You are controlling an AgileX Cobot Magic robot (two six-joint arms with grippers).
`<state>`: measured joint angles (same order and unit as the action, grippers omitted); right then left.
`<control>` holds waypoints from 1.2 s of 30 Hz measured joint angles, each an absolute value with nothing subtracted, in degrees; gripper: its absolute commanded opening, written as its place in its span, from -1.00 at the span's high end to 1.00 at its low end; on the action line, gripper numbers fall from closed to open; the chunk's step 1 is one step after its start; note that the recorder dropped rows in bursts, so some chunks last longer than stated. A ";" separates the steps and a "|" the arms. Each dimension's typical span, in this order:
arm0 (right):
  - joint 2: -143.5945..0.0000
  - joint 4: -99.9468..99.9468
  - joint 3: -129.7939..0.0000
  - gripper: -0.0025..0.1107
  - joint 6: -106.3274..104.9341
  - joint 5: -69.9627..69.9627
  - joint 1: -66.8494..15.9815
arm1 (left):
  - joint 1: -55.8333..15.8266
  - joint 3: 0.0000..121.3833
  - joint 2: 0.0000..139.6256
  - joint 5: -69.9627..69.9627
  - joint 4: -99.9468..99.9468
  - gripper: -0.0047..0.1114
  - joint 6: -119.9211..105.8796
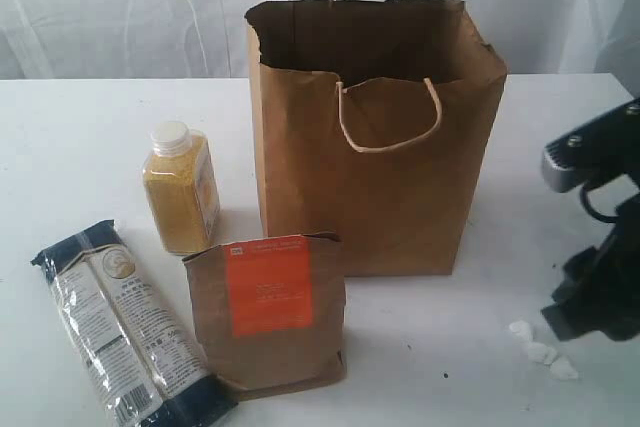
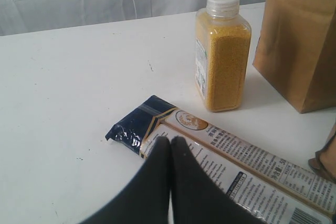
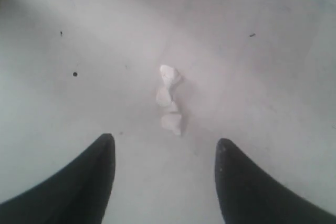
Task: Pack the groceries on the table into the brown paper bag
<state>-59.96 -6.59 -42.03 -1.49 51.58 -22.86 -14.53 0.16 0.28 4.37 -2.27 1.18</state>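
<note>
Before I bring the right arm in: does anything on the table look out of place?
Yes: small white scraps lie loose on the table just ahead of the open right end effector; they look like debris.

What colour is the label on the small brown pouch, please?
The pouch label is orange, seen best in the exterior view.

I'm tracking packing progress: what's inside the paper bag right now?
Only the bag's shaded upper inner walls show through its open mouth; no item is visible there. Its front wall hides the bottom, so contents cannot be told. The bottle, noodle packet and pouch are outside it.
</note>
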 measured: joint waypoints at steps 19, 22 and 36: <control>-87.84 -5.90 -41.68 0.02 -1.49 35.24 -20.33 | -14.53 0.16 0.28 4.37 -2.27 0.92 1.18; -89.25 -5.90 -41.68 0.02 -1.49 34.36 -19.80 | -14.53 0.16 0.28 4.37 -2.27 0.92 1.18; -95.81 -5.80 -41.68 0.14 -1.49 29.37 -17.64 | -14.53 0.16 0.28 4.37 -2.27 0.92 1.18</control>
